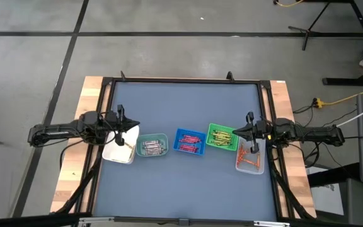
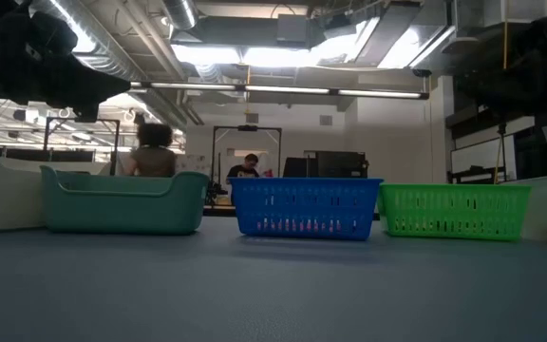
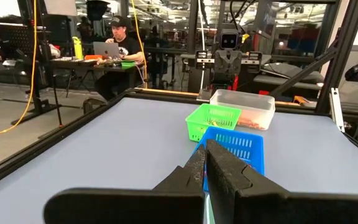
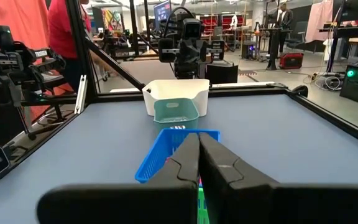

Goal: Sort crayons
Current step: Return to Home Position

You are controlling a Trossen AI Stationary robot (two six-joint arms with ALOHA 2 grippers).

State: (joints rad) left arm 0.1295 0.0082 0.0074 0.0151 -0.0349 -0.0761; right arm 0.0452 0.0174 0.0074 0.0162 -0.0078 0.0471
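Table [image 1: 188, 107]: crayons [image 1: 188, 146] in five trays [image 2: 307, 201]

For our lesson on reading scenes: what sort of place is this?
Most likely a robotics lab or workshop. The left arm and right arm flank a framed table, bare ceiling ducts hang overhead, and a person works at a laptop beyond.

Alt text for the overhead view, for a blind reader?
Five small trays of sorted crayons sit in a row on a blue-grey table. The left gripper and right gripper hang over the row's ends.
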